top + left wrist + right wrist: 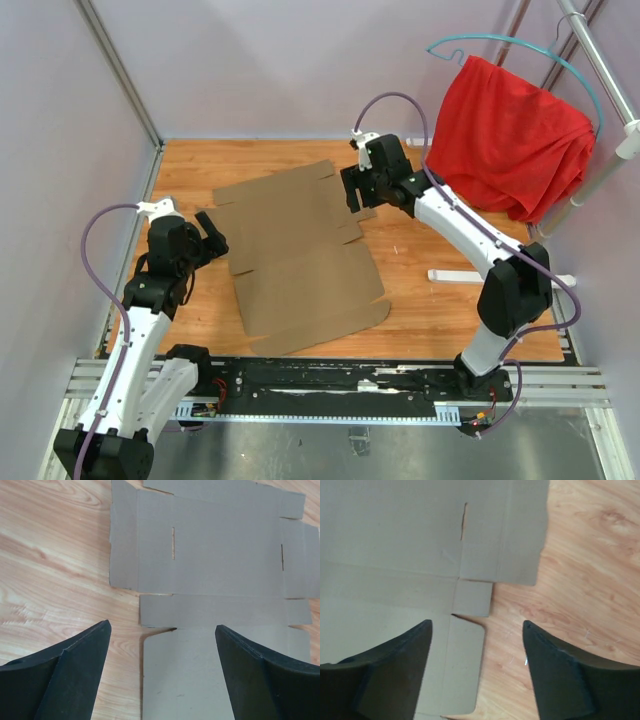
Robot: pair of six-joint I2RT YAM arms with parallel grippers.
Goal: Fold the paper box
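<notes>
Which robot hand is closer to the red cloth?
Right. The right hand is left of the cloth, over the box. The left hand is past the box's left edge, farther away.

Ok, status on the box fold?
Left gripper, right gripper open, empty. Paper box flat, unfolded. Red cloth off to the side, nothing blocking.

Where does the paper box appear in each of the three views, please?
Top external: the paper box lies flat at the centre of the picture.
Left wrist: the paper box fills the upper and centre-right area.
Right wrist: the paper box covers the upper left, with its edge running down the middle.
Shared landmark: the wooden table, bare beside the sheet's edge in every view.
</notes>
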